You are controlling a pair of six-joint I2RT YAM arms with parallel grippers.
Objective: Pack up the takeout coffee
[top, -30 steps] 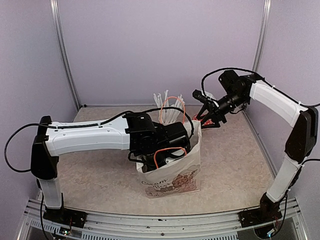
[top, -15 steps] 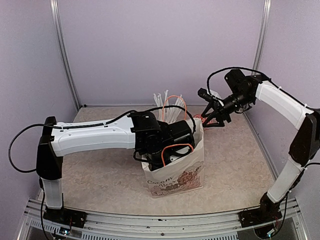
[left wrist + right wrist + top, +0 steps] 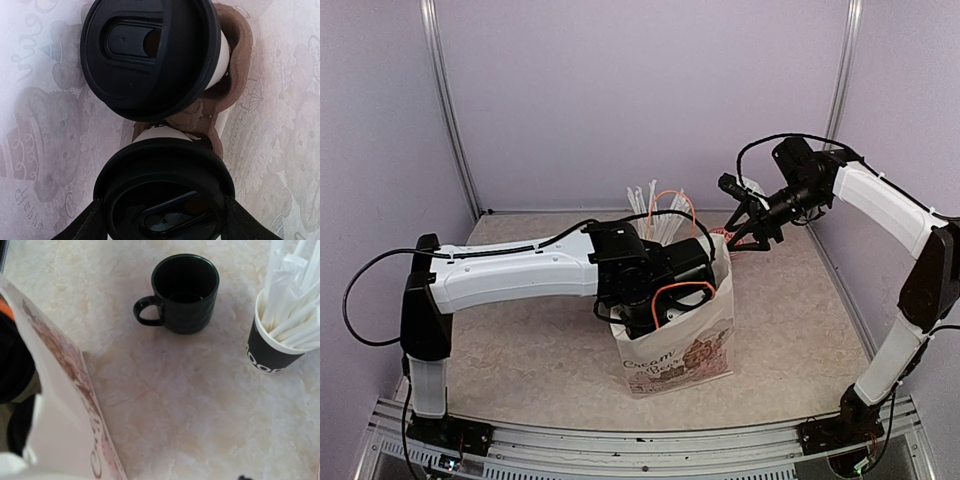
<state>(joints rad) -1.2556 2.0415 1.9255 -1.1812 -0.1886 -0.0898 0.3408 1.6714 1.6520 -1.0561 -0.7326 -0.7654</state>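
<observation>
The first cup point(image 3: 150, 55) stands beside the second cup point(image 3: 165, 200) in a carrier point(image 3: 241, 55) inside the bag point(image 3: 680, 355).

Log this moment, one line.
left gripper straddling lidded white paper cup inside printed paper bag | second cup alongside in brown carrier | right gripper near bag rim, grip unclear

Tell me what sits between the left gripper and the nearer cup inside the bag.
Nothing visible. The left gripper has its fingers flanking the nearer cup directly. The second cup sits beyond it in the brown carrier, and the bag walls lie off to the sides.
</observation>
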